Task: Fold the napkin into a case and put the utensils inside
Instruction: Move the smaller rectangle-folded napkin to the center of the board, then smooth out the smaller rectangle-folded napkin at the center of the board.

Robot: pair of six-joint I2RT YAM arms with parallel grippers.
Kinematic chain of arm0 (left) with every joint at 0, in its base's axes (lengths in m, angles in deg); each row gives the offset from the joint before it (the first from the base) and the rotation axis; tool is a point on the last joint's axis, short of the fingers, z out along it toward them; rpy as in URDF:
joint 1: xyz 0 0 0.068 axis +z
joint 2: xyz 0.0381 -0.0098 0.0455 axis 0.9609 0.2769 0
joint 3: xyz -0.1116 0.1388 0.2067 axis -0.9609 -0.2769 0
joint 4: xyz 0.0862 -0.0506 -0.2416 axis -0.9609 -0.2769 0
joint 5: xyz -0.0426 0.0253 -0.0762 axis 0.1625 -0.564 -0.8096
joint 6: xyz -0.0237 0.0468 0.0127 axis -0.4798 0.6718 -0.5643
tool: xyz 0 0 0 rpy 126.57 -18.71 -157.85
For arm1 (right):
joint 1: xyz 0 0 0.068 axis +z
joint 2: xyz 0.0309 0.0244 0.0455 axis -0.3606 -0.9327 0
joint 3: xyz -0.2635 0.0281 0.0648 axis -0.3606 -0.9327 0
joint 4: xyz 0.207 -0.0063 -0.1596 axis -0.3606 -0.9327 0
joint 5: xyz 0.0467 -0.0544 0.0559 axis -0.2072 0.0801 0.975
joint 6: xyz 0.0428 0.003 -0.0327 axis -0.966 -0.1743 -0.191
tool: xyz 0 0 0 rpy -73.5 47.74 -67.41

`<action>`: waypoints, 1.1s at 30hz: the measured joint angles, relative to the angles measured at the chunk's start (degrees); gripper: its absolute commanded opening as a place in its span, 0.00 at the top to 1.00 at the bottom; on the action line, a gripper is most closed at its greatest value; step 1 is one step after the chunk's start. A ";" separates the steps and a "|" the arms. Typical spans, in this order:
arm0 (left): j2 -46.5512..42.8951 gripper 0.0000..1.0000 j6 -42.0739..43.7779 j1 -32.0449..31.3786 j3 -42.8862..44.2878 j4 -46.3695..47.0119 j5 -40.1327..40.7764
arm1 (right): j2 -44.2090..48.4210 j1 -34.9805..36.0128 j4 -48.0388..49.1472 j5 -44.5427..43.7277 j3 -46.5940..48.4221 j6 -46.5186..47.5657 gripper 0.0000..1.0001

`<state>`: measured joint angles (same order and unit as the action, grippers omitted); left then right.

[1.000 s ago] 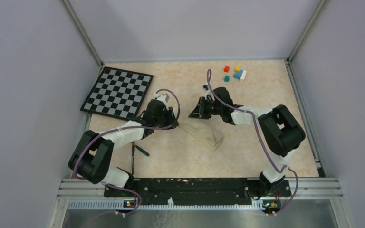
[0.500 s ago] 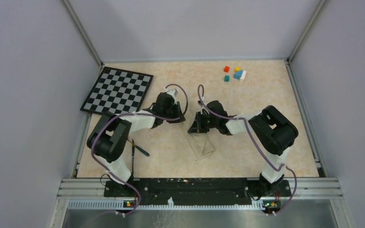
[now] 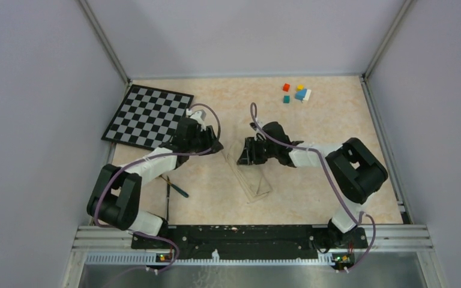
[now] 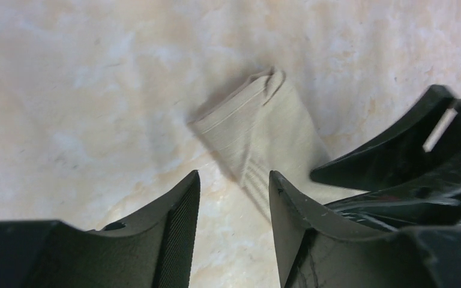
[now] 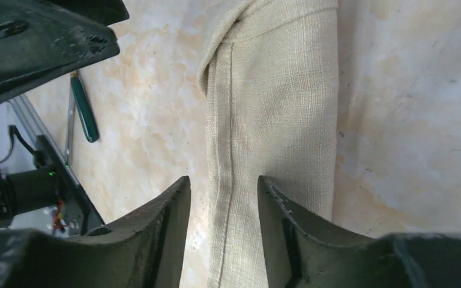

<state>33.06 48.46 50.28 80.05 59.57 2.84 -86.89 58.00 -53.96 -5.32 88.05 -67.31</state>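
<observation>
Top external view is showing the slim dark utensils [image 3: 180, 191], one with a teal-green handle, lying where they were a second ago. They are on the mottled peach table [image 3: 312, 198] just beside the left arm and well apart from the cloth, so none is going inside yet. To their right, the left end effector [image 3: 215, 147] is drawing back toward the black-and-white checkerboard board [image 3: 149, 116]. Seen from its own wrist, the left end effector [image 4: 234, 183] is now standing spread, with part of the cloth showing between its fingers. The pale beige-tan cloth napkin [image 3: 253, 180], already folded into a narrow layered strip, is lying mid-table between the two arms. Over the last second it has been swinging from a shallow slant to a steeper one, its far end pointing at the end effectors and its near end toward the arm bases. Further right, the right end effector [image 3: 244, 155] is hovering over that far end; from its wrist, the right end effector [image 5: 223, 183] is likewise standing spread, astride the cloth without pinching it. Both standing free of the cloth is suggesting, in my judgement, that the folding is finishing and that more handling of the cloth is coming next. The strip [image 4: 264, 129] is looking flat and crisp, with stacked edges showing at its blunt end and one small rumpled corner. Close up, the strip [image 5: 276, 120] is showing a coarse weave and a stitched hem running lengthwise, with a loose flap curling at the top.
</observation>
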 measured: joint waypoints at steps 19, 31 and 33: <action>-1.11 0.67 -19.98 -2.32 -15.98 5.42 -18.14 | 12.74 12.55 -16.50 -19.02 -0.33 20.46 0.49; 4.26 0.72 -34.64 -8.79 -20.65 18.95 -16.00 | 9.31 17.49 -19.10 -27.10 -0.35 22.25 0.54; 4.74 0.71 -36.61 -8.87 -21.59 21.57 -15.69 | 8.68 18.01 -19.28 -28.11 -0.35 22.32 0.54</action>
<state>37.80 11.85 41.41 58.46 81.14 -12.86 -78.22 76.01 -73.23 -33.43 87.70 -44.99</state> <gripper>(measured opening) 0.269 0.453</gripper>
